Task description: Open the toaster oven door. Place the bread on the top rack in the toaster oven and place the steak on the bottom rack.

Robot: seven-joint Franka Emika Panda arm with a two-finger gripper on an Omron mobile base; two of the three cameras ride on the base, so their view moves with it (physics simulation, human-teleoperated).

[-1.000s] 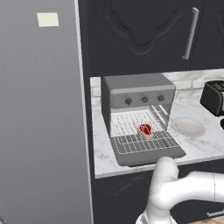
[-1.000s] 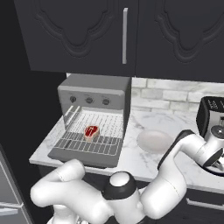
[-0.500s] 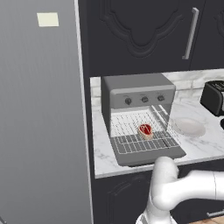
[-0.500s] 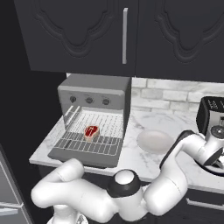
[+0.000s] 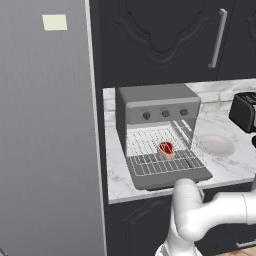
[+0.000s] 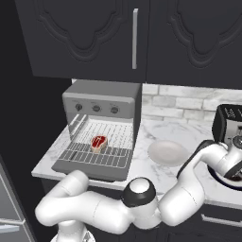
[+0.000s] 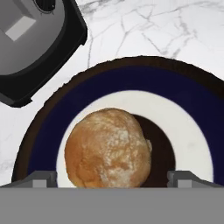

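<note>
The bread (image 7: pixel 107 151), a round brown bun, lies on a plate (image 7: pixel 131 83) with a dark rim, a blue ring, a white ring and a dark brown middle. My gripper (image 7: pixel 111 179) is open just above it, one fingertip on each side and neither touching. The toaster oven (image 5: pixel 157 107) (image 6: pixel 104 94) stands on the counter with its door (image 5: pixel 170 177) (image 6: pixel 90 168) folded down flat. The steak (image 5: pixel 166 148) (image 6: pixel 99 142) rests on the bottom rack (image 5: pixel 165 162) (image 6: pixel 99 152), which is drawn out over the door.
A black toaster (image 7: pixel 35 43) (image 5: pixel 245 111) (image 6: pixel 229 124) stands close beside the plate. A white bowl (image 5: pixel 215 145) (image 6: pixel 167 152) sits between oven and toaster. A tall grey fridge (image 5: pixel 47 130) borders the counter on the left. Dark cabinets hang overhead.
The arm's elbow has shifted slightly in the right base view. The oven, the rack and the steak have not moved.
</note>
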